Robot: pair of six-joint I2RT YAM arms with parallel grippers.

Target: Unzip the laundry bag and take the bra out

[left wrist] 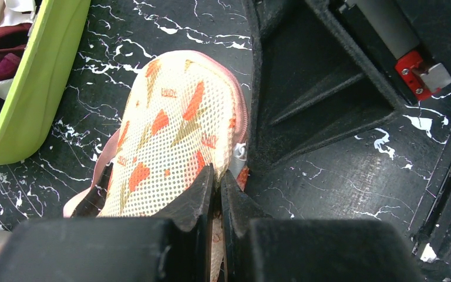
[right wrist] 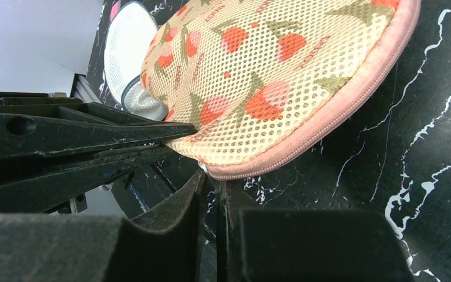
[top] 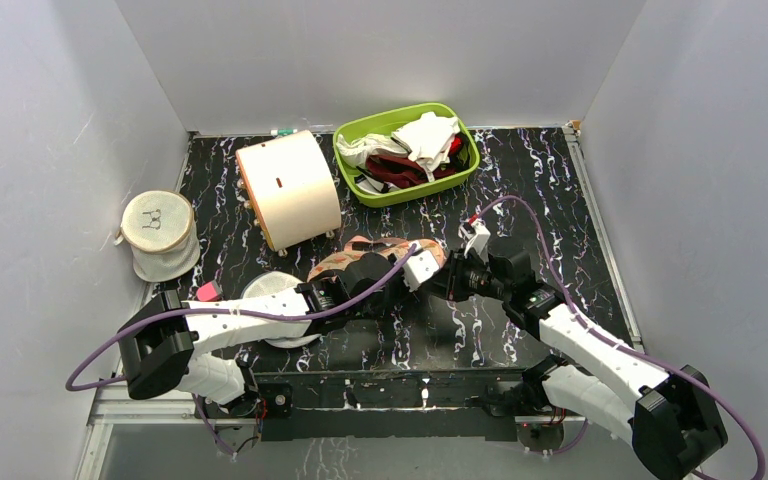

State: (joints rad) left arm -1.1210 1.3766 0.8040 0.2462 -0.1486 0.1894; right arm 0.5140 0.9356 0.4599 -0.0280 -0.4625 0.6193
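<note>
The laundry bag (top: 360,252) is held up off the table, mid-table: peach mesh with red and green print and pink zip edging (right wrist: 329,114). My left gripper (left wrist: 217,176) is shut on the fabric of its near edge (left wrist: 176,129), beside a small silver zip pull (left wrist: 239,154). My right gripper (right wrist: 211,179) comes in from the other side, and its black fingers (left wrist: 305,106) sit close to that pull. Its jaws stand almost together, their tips against the pink edging, with only table showing in the thin slit. The bra is hidden.
A green basket (top: 407,155) holding white cloths and a dark red garment stands at the back. A white cylinder bag (top: 288,190) lies to its left. A round white mesh pouch (top: 275,300) sits under my left arm, and another mesh bag (top: 158,235) by the left wall.
</note>
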